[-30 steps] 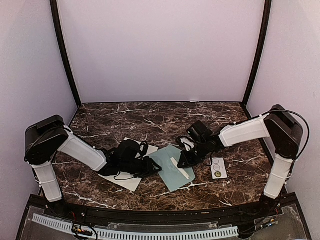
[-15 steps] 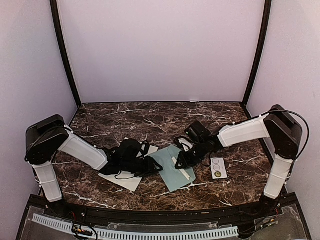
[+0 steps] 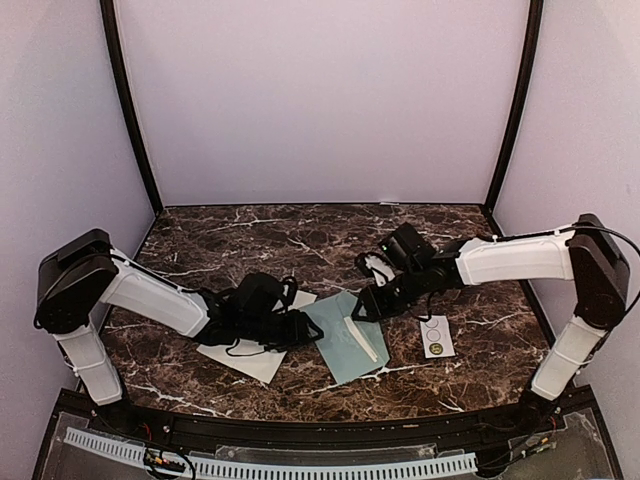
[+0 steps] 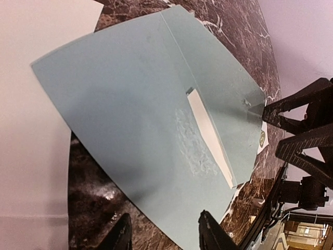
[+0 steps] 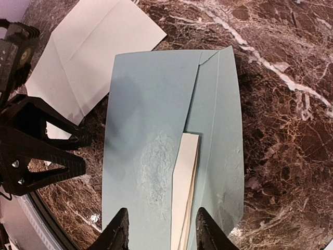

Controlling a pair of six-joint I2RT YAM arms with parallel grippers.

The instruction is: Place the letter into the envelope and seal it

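Left gripper (image 4: 165,221): fingers spread wide, nothing in them. The envelope (image 4: 135,104) lies flat on the marble table (image 3: 250,240) straight ahead of the fingertips, and its near edge runs under the gap between them. The letter (image 4: 31,104) lies flat, out past the finger on the left of that view. The envelope's corner overlaps the letter's edge, so the letter is not inside.

Right gripper (image 5: 161,219): fingers also wide apart, gripping nothing, low over the envelope's other end. A narrow white strip (image 5: 184,192) lies on the envelope in the gap between these fingers, closer to the one on the right of that view. A rough, crinkled patch (image 5: 153,172) sits just beside the strip, toward the other finger. A fold line runs away from the fingertips along the strip's line.

In the left wrist view, one right fingertip (image 4: 270,110) sits at the envelope's far corner. Can't tell whether it touches.

From the top view, both grippers face each other across the envelope. A small white card with circles (image 3: 433,337) lies apart from the envelope, on the table behind the right gripper's fingers.
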